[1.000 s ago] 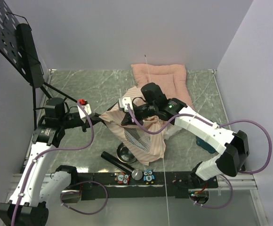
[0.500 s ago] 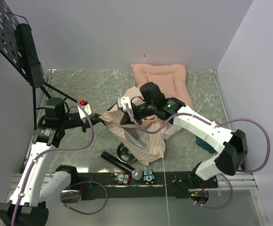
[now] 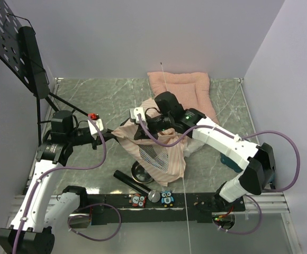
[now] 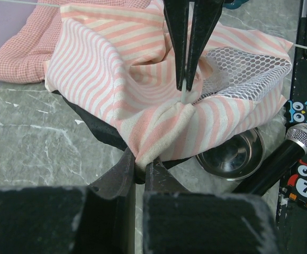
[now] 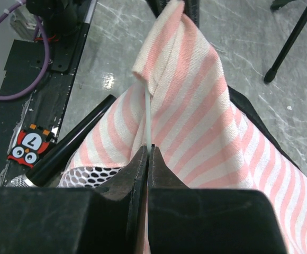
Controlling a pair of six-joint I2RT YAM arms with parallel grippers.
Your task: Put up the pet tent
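Observation:
The pet tent (image 3: 161,151) lies crumpled mid-table, pink-and-white striped with white mesh and a black floor. My left gripper (image 3: 115,136) is shut on its left corner; in the left wrist view the jaws (image 4: 139,169) pinch a fold of the striped fabric (image 4: 116,79). My right gripper (image 3: 138,133) is shut on a thin white pole (image 5: 147,114) just where it enters a striped fabric fold (image 5: 196,106). The right wrist view shows the jaws (image 5: 149,151) closed on the pole. In the left wrist view the right gripper's fingers (image 4: 175,42) hang over the fold, with the pole (image 4: 183,97) under their tips.
A pink quilted cushion (image 3: 180,84) lies behind the tent. A steel bowl (image 3: 141,170) and a black microphone (image 3: 132,182) sit in front of it, owl number tiles (image 3: 166,197) nearer still. A long white pole (image 3: 186,211) crosses the front edge. A music stand (image 3: 21,53) stands far left.
My right gripper has shifted a little left with the pole, closer to the held tent corner. The left arm has not moved.

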